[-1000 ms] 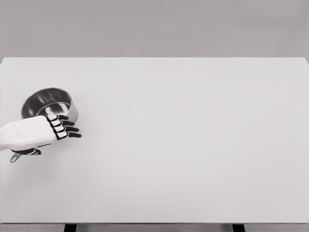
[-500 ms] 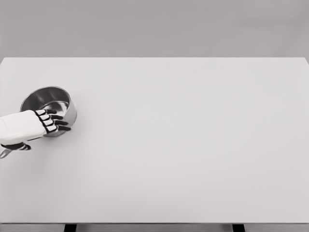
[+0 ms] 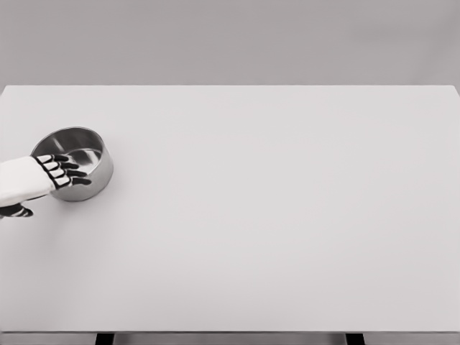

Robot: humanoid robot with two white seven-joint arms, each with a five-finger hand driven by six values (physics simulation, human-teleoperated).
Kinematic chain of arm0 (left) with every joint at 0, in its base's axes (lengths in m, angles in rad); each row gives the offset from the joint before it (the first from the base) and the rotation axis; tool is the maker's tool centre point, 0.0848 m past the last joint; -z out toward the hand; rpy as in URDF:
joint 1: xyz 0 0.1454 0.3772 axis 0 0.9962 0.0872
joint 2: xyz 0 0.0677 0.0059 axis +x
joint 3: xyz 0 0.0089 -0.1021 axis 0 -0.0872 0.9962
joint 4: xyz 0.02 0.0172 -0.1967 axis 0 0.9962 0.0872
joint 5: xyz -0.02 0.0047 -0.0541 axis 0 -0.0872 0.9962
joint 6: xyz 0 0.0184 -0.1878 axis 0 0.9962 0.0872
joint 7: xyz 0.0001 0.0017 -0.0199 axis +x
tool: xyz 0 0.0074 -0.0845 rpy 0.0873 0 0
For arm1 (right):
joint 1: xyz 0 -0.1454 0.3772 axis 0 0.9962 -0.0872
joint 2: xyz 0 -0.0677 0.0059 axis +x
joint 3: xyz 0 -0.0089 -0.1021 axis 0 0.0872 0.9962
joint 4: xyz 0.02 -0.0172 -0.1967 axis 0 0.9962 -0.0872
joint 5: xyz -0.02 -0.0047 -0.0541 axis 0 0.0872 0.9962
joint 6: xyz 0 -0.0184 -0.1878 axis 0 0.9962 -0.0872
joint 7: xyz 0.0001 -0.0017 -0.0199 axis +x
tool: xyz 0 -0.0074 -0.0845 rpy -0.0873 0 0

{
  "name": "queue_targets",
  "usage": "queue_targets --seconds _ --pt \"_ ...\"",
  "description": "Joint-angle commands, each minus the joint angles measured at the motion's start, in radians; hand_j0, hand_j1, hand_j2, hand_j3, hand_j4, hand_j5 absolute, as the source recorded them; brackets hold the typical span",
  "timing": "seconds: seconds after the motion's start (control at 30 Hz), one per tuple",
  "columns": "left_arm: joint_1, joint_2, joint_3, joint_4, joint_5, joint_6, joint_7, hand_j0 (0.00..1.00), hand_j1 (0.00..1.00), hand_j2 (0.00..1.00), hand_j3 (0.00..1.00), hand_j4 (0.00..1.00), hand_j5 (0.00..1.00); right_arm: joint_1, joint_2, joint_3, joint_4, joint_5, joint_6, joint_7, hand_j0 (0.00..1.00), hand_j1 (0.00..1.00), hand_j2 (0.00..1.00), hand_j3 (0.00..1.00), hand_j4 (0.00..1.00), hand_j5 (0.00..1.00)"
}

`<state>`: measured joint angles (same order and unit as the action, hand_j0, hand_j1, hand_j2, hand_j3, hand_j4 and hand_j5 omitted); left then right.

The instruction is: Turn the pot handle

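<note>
Pot (image 3: 92,164) was seen at the far left of the white table (image 3: 273,215), upright, open side up, shiny metal with a dim interior. Its handle could not be made out (likely hidden under the hand, but that could not be confirmed). The left hand (image 3: 43,175) was positioned over the pot's near-left rim, arm entering from the left edge. Fingers (image 3: 72,172) were extended and slightly spread, reaching across the rim toward the pot's inside; nothing was seen grasped, so the hand was read as loose and unclenched. The thumb (image 3: 18,211) was seen lower, apart from the fingers, just below the pot's left side. Whether the fingertips touched the metal could not be told. The right arm was not seen anywhere in the head view.
</note>
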<state>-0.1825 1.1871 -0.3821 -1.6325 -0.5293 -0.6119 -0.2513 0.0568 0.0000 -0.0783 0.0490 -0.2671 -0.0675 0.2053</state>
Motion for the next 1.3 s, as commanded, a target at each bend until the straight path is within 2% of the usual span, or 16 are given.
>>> queue_targets --seconds 0.0,0.57,1.27 --pt "0.000 0.002 0.006 0.008 0.005 0.001 0.001 1.00 1.00 1.00 1.00 1.00 1.00 0.000 0.000 0.000 0.000 0.000 0.000 0.000 1.00 1.00 1.00 1.00 1.00 1.00" --pt "0.000 0.000 0.034 0.063 0.011 0.001 0.001 1.00 1.00 1.00 1.00 1.00 1.00 0.000 0.000 0.000 0.000 0.000 0.000 0.000 1.00 1.00 1.00 1.00 1.00 1.00" --pt "0.000 -0.020 0.112 0.154 0.012 0.001 0.001 1.00 1.00 1.00 1.00 1.00 1.00 0.000 0.000 0.000 0.000 0.000 0.000 0.000 1.00 1.00 1.00 1.00 1.00 1.00"
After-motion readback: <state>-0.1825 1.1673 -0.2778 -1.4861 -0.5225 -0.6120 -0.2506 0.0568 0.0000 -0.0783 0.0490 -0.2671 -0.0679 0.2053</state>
